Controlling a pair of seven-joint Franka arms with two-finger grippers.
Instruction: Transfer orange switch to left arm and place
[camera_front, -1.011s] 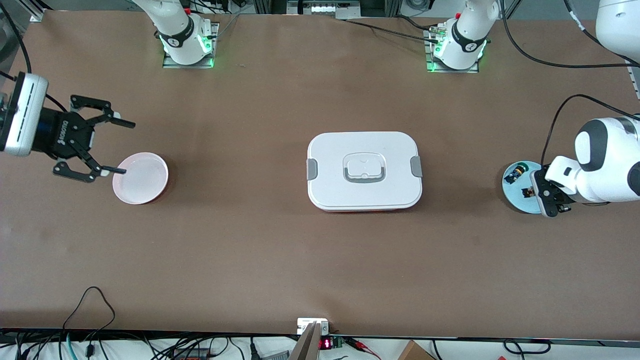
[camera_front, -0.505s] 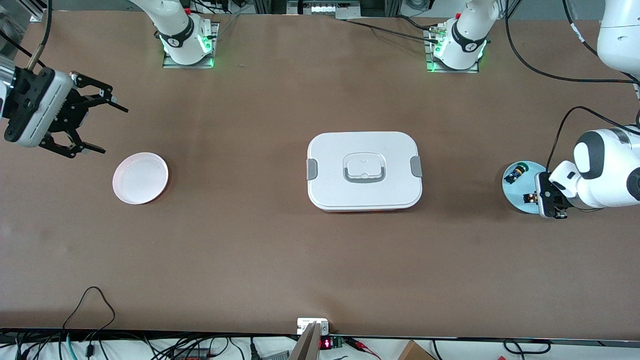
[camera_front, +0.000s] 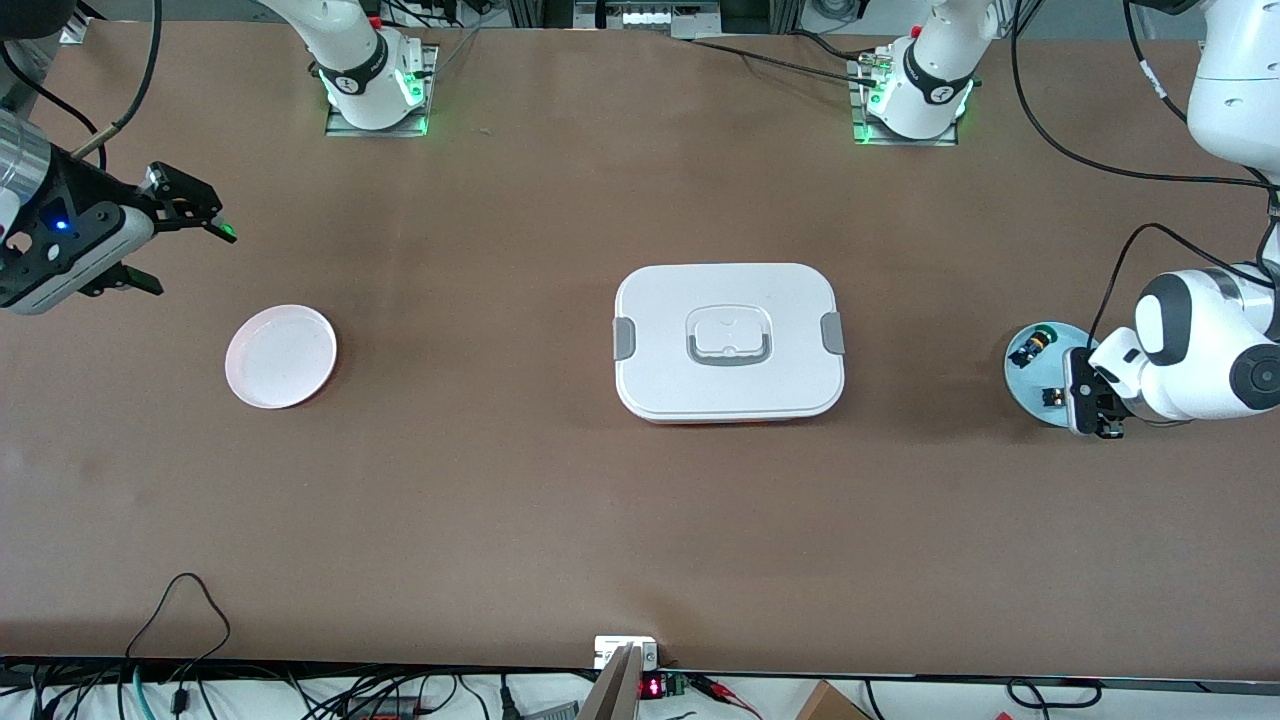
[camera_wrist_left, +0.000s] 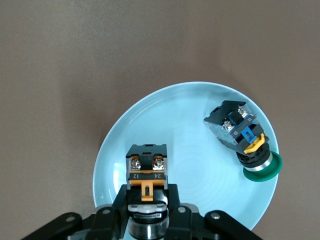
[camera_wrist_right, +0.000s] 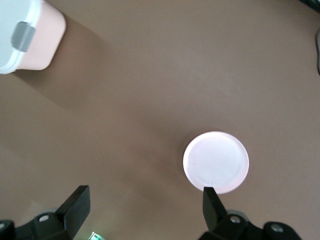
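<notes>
The orange switch (camera_wrist_left: 146, 170), black with an orange clip and two screw terminals, is over the blue plate (camera_wrist_left: 190, 120). My left gripper (camera_wrist_left: 146, 197) is shut on its dark cylindrical end. In the front view this gripper (camera_front: 1085, 400) and the orange switch (camera_front: 1052, 396) are at the plate's (camera_front: 1028, 385) edge, at the left arm's end of the table. I cannot tell whether the switch touches the plate. The white box (camera_front: 728, 340) stands lidded in the table's middle. My right gripper (camera_front: 180, 250) hangs open and empty over bare table beside the pink plate (camera_front: 281, 356).
A second switch (camera_wrist_left: 242, 137) with blue bits and a green button lies on the blue plate. In the right wrist view the pink plate (camera_wrist_right: 216, 162) lies beside one fingertip (camera_wrist_right: 210, 200), with a box corner (camera_wrist_right: 20, 30) farther off. Cables run along the table's edges.
The right gripper has swung off the pink plate's rim toward the robots' bases and turned, still open. The left gripper, shut on the switch, has shifted slightly over the blue plate.
</notes>
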